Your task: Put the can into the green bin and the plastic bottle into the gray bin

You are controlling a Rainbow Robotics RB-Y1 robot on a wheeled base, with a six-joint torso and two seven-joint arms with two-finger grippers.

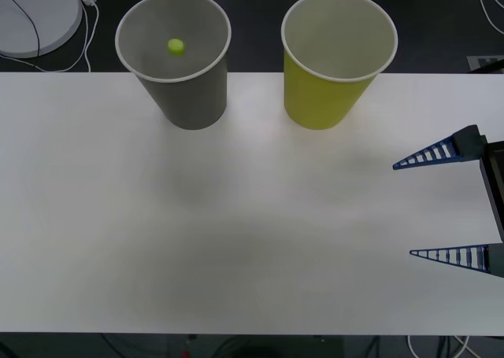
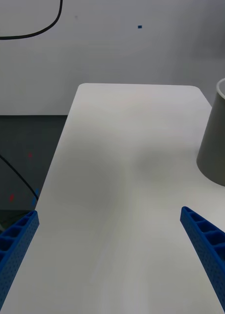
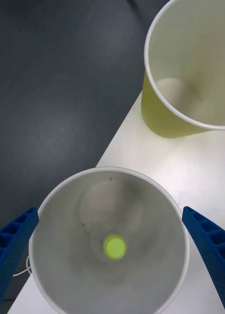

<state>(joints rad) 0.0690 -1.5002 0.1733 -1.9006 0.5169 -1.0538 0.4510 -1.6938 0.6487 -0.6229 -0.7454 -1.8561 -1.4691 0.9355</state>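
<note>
Plastic bottle [image 3: 114,247] upright inside gray bin [image 1: 189,98], green bin [image 1: 319,98] beside, both tools [image 1: 441,204] [image 3: 112,260] wide open, holding nothing

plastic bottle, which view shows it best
The left wrist view: it looks straight down into the gray bin, where the plastic bottle stands with its lime cap up. The front view shows just the cap. The right wrist view catches the bin's outer wall.

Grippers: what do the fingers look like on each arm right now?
The right gripper has two long blue fingers, each a ribbed, ladder-like wedge tapering to a sharp tip, mounted on a dark block. The left gripper carries the same blue ribbed wedges with open cells along their length. No cables or markings are visible on them.
</note>
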